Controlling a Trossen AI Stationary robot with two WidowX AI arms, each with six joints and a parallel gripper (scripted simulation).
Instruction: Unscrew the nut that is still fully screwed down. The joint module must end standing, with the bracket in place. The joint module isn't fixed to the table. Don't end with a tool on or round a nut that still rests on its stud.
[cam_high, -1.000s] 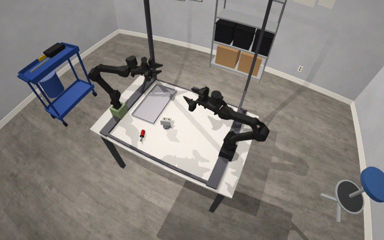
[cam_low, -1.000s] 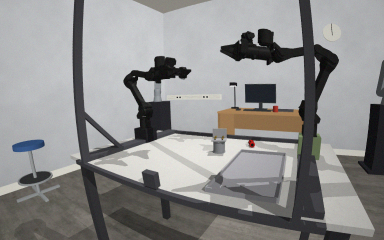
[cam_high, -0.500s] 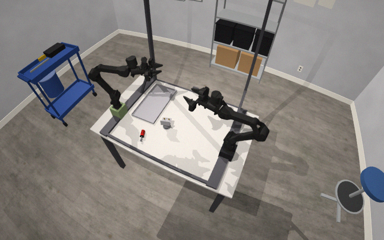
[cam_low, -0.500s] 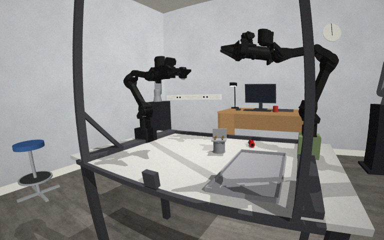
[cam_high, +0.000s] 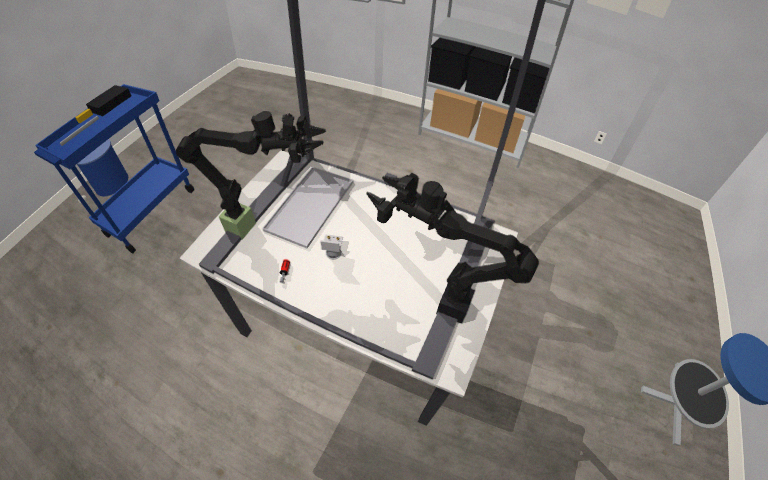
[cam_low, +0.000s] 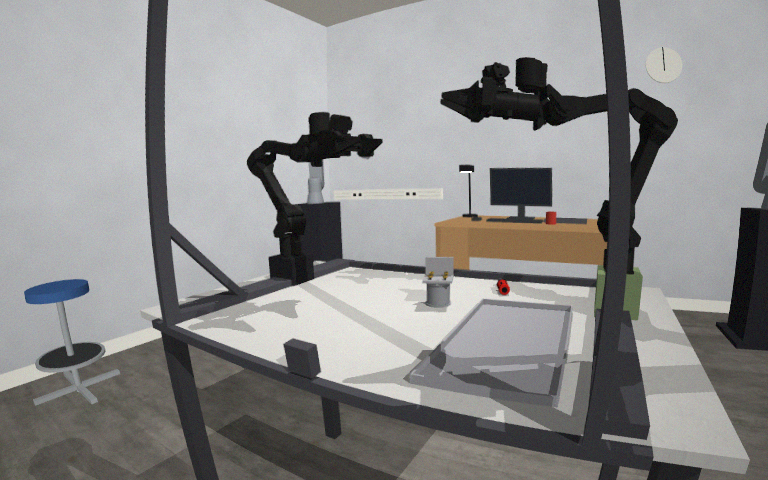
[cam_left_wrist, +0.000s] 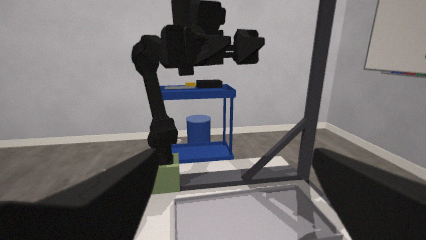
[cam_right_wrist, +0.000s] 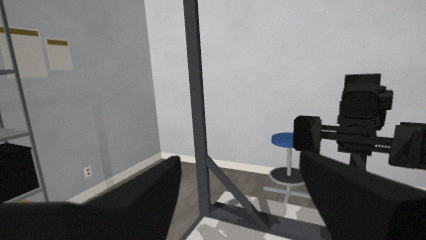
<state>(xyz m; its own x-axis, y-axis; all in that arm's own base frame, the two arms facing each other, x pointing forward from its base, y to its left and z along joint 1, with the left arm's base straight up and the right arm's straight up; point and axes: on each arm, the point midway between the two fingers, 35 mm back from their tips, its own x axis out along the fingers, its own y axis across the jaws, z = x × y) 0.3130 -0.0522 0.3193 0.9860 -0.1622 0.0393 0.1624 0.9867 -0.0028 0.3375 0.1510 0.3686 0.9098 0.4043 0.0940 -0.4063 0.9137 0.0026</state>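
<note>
The grey joint module (cam_high: 334, 254) (cam_low: 437, 295) stands upright on the table, its light grey bracket (cam_low: 439, 265) on top. Two small brass-coloured fittings show on the bracket, one at the left (cam_low: 431, 275) and one at the right (cam_low: 446, 275); which nut is fully down is too small to tell. A tool with a red handle (cam_high: 284, 266) (cam_low: 503, 286) and a metal end lies on the table beside the module. My left gripper (cam_high: 377, 186) (cam_low: 380, 143) (cam_left_wrist: 235, 156) is open and empty, high above the table. My right gripper (cam_high: 323, 137) (cam_low: 442, 98) (cam_right_wrist: 239, 161) is open and empty, high up beyond the tray.
A shallow grey tray (cam_high: 286, 238) (cam_low: 526, 304) lies near the module. The right arm stands on a green block (cam_high: 237, 221) (cam_low: 627, 294). Dark frame posts (cam_high: 299, 67) (cam_low: 158, 169) rise at the table's edges. A blue cart (cam_high: 138, 192) and a stool (cam_low: 56, 290) stand off the table.
</note>
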